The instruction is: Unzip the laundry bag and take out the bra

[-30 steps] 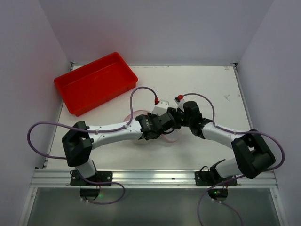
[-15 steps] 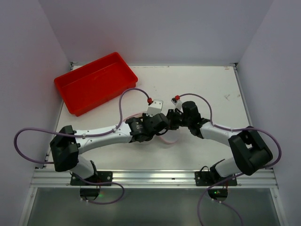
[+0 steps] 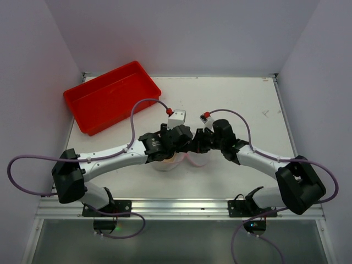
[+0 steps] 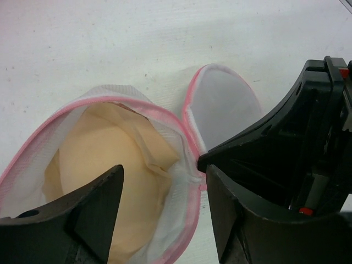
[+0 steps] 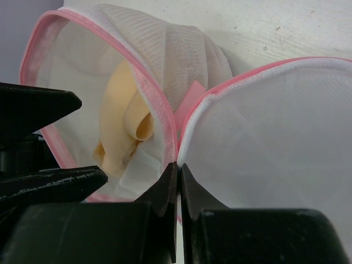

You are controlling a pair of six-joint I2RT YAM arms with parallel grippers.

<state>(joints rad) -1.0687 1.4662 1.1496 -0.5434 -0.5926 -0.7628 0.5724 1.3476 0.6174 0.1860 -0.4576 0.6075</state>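
Note:
The laundry bag (image 4: 181, 181) lies unzipped, its two white mesh halves with pink zipper rims spread apart. The beige bra (image 4: 104, 165) sits inside the left half (image 5: 181, 60) and shows as a folded peach cup (image 5: 124, 124) in the right wrist view. My left gripper (image 4: 165, 214) is open, its fingers (image 4: 91, 212) straddling that half's near rim with one over the bra. My right gripper (image 5: 179, 168) is shut on the laundry bag's pink rim where the halves meet. In the top view both grippers (image 3: 186, 143) (image 3: 198, 144) meet over the bag (image 3: 193, 161) at the table's middle.
A red plastic tray (image 3: 110, 96) stands at the back left of the white table (image 3: 247, 104). The two arms nearly touch each other over the bag. White walls close in the table on three sides.
My left gripper has opened and risen a little. My right gripper has shut on the bag's rim. The bag now gapes open with the bra showing.

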